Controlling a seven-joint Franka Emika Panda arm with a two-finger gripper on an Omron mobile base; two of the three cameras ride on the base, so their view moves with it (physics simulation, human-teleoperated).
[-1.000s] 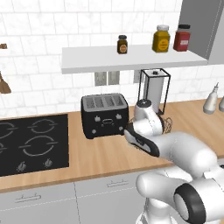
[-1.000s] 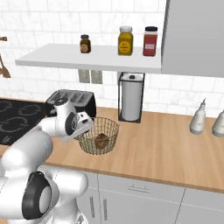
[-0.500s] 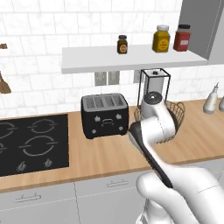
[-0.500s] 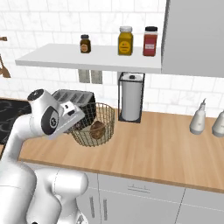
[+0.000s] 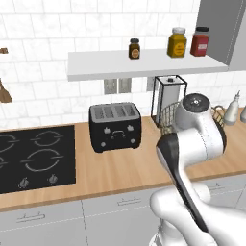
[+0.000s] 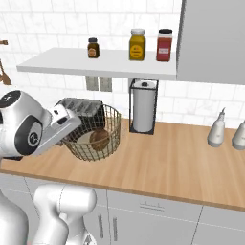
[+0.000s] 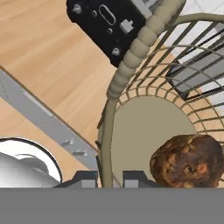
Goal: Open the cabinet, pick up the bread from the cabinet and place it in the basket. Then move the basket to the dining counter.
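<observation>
My end effector is clamped on the rim of the round tan-gold wire-mesh basket, holding it above the light-wood worktop. A dark-brown, knobbly bread chunk lies inside on its floor.

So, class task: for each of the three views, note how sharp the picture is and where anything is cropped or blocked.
Left base view: evenly lit and sharp, but the white arm blocks most of the basket. Right base view: clear, the bread readable through the mesh. Hand view: close and steeply angled, the basket rim looms large and runs out of frame, and the toaster is cropped at the top.
</observation>
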